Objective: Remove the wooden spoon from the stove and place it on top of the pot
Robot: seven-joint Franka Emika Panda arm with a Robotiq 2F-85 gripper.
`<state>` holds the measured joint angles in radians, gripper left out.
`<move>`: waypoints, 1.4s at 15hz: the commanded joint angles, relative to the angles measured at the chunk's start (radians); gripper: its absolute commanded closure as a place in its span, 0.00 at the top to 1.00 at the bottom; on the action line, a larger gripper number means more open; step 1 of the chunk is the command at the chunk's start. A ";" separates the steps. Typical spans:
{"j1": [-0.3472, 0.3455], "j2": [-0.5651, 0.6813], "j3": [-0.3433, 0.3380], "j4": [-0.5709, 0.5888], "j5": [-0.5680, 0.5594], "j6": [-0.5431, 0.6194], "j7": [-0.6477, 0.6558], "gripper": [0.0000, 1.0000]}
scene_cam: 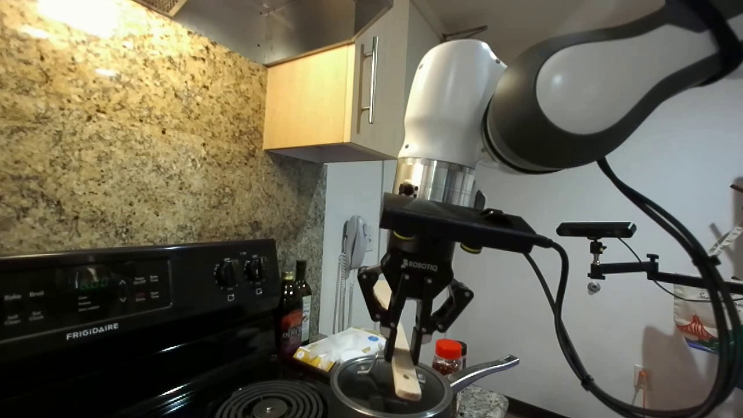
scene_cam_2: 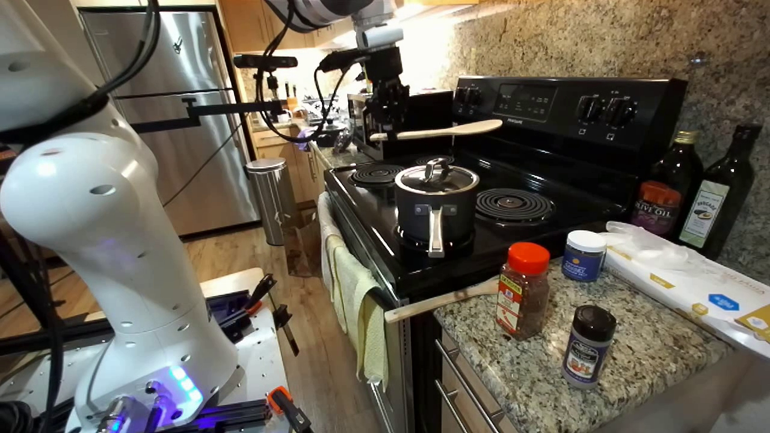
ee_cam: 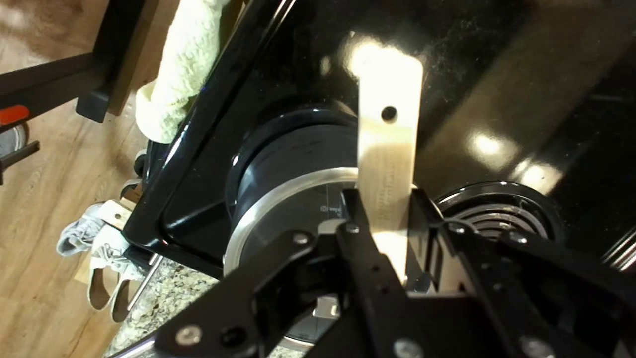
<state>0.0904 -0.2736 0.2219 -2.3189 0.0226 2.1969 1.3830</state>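
Observation:
The pale wooden spoon (scene_cam_2: 475,127) is held in the air, roughly level, above the pot. My gripper (scene_cam: 401,355) is shut on its handle, with a finger on each side. In the wrist view the spoon's holed handle end (ee_cam: 387,149) sticks out past the fingertips (ee_cam: 385,204). The pot (scene_cam_2: 415,210), with its glass lid (scene_cam: 354,380) on, stands on a front burner of the black stove (scene_cam_2: 565,186). In an exterior view a gap shows between spoon and lid knob (scene_cam_2: 438,168). The spoon's bowl is hidden in the wrist view.
Another wooden utensil (scene_cam_2: 442,300) lies at the counter edge beside a red-capped jar (scene_cam_2: 523,288). A black-capped jar (scene_cam_2: 589,346), a blue jar (scene_cam_2: 583,264), a white packet (scene_cam_2: 680,276) and bottles (scene_cam_2: 710,192) stand nearby. The pot's handle (scene_cam: 482,371) points toward the counter.

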 commanded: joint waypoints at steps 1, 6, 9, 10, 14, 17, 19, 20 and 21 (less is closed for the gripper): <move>-0.001 0.034 -0.025 0.023 0.065 -0.055 -0.002 0.13; 0.006 0.068 -0.059 0.029 0.146 -0.059 -0.045 0.13; 0.008 0.078 -0.061 0.035 0.144 -0.054 -0.048 0.13; 0.009 0.081 -0.059 0.037 0.139 -0.051 -0.046 0.13; 0.010 0.097 -0.057 0.044 0.122 -0.036 -0.063 0.14; 0.001 0.117 -0.063 0.054 0.112 -0.025 -0.064 0.13; -0.007 0.134 -0.071 0.062 0.104 -0.019 -0.052 0.13; -0.011 0.144 -0.078 0.066 0.104 -0.019 -0.052 0.13; -0.012 0.151 -0.085 0.069 0.108 -0.018 -0.053 0.13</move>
<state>0.0916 -0.1578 0.1492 -2.2765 0.1297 2.1700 1.3460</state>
